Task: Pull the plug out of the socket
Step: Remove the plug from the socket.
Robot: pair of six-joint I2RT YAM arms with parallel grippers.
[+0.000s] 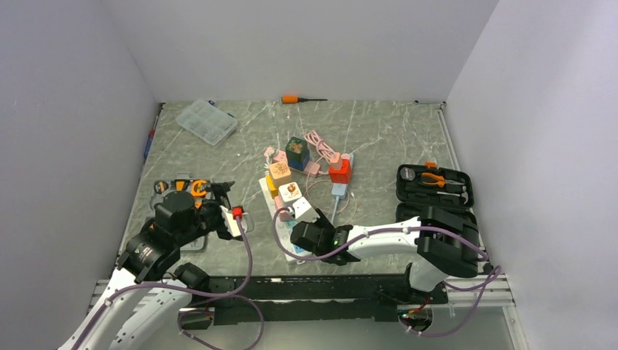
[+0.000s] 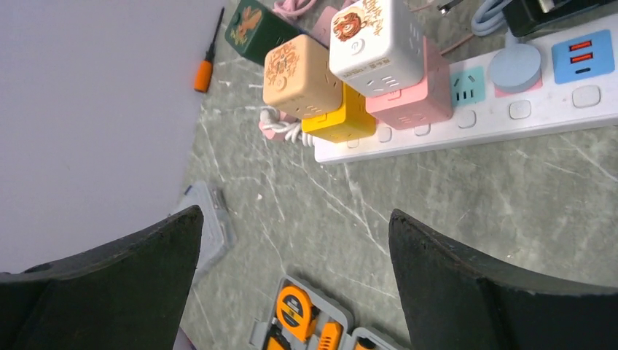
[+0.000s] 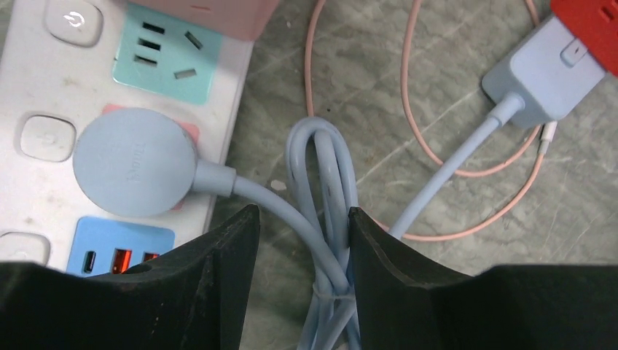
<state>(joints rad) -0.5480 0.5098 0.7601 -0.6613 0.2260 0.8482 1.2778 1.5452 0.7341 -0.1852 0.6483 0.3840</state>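
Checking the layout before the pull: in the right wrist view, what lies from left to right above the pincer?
Socket, with the round blue plug seated in it → bundled blue cord → blue adapter.

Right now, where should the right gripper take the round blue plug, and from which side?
Grip the plug by the rim of its round disc, coming straight down from above. Its cord leaves sideways off the strip, so set the jaws on the two rim sides along the strip, over the flat neighbouring panels. The disc sits low, so the hold is probably shallow.
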